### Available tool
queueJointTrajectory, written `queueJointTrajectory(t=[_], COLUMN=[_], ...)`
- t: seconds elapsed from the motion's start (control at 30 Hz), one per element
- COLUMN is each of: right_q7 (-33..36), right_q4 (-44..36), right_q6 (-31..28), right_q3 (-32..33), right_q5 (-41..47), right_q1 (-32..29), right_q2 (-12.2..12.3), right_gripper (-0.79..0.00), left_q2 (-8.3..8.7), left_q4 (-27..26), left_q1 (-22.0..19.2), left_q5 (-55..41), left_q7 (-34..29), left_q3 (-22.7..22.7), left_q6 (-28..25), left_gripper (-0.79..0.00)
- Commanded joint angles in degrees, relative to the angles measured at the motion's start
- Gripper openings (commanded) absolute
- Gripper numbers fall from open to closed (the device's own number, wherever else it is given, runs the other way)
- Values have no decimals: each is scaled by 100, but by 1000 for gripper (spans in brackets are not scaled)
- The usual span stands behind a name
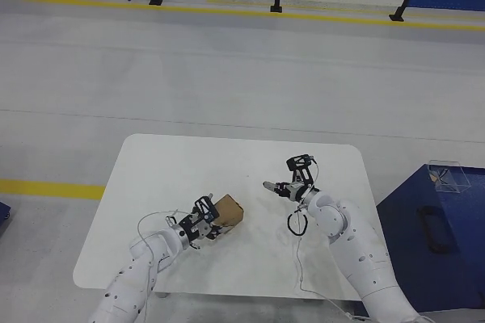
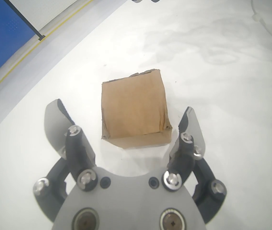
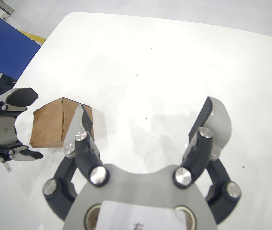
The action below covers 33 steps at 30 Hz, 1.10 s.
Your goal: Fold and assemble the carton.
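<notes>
Left pincer (image 2: pixel 123 107) spread wide, right pincer (image 3: pixel 145 103) likewise — both empty

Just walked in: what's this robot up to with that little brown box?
The robot is meant to fold and assemble a carton. The carton sits on the white table, already looking box-shaped with one end ragged. The left gripper is right at it, fingers open on either side of its end, not gripping. The right gripper hangs off to the side above bare table, open and holding nothing.
</notes>
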Motion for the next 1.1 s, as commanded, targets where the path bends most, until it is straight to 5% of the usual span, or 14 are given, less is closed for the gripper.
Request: queueJointTrajectory(t=[0.0,0.03,0.23,0.4,0.67,0.8,0.93,1.07], right_q7=[0,0,0,0,0,0,0,0], right_q4=[0,0,0,0,0,0,0,0], right_q6=[0,0,0,0,0,0,0,0], right_q3=[0,0,0,0,0,0,0,0], right_q5=[0,0,0,0,0,0,0,0], right_q1=[0,0,0,0,0,0,0,0], right_q2=[0,0,0,0,0,0,0,0], right_gripper=[0,0,0,0,0,0,0,0], left_q2=[-8,-12,-13,22,71,29,-66,-183], left_q4=[40,56,75,-611,-3644,-4539,-4723,-4348], left_q1=[-24,-37,-53,115,887,877,478,-94], left_q5=[-36,-73,-404,-1073,-1904,-2199,-2580,-2506], left_q7=[-43,-55,-97,-552,-3926,-6064,-7902,-9295], left_q3=[35,45,23,-261,-680,-437,-45,468], left_q6=[23,24,-130,-225,853,1492,2326,3122], left_gripper=[-690,-785,-785,-785,-785,-785,-785,-785])
